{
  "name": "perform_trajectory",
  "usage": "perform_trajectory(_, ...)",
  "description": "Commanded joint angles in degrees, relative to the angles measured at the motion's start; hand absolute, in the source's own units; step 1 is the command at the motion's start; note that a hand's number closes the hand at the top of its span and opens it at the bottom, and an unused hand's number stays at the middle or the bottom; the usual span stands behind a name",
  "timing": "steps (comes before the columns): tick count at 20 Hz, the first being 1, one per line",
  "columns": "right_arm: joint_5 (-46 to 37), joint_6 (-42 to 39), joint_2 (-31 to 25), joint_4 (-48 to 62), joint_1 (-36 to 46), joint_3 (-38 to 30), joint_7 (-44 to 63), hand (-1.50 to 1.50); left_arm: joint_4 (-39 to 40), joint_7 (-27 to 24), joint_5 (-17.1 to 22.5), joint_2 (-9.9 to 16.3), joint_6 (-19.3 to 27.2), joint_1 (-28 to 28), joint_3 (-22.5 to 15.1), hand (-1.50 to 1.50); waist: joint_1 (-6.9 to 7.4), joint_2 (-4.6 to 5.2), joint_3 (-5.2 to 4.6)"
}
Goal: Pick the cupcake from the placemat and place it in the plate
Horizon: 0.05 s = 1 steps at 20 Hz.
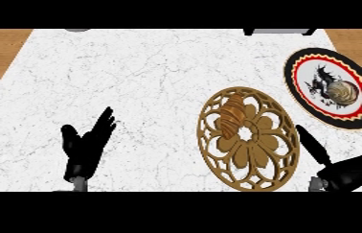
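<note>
A round, brown-and-cream cupcake (341, 91) sits inside the plate (302, 69), which has a black and red rim and lies at the right edge of the counter. The gold openwork placemat (258, 153) lies in the middle right, and a brown croissant-like pastry (232, 115) rests on its upper left part. My right hand (341, 172) is low at the right, below the plate and beside the placemat, open with a straight finger pointing up-left and nothing in it. At the lower left my left hand (86, 145) rests open, fingers up.
The white marble counter (141, 74) ends in wooden strips at the far left (13, 47) and far right (348, 38). A grey object (79, 30) and a dark one (279, 31) poke in at the far edge.
</note>
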State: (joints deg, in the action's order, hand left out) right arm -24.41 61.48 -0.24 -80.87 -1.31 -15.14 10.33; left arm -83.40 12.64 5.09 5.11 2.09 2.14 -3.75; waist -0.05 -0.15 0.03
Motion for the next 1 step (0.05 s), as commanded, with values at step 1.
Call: perform_trajectory(1, -6.1, 2.9, 0.2, -6.4, -3.8, 3.6, 8.9, -1.50, 3.2, 2.1, -1.2, -1.0, 1.5, -5.0, 0.7, 0.00, -0.19, 0.13, -0.07)
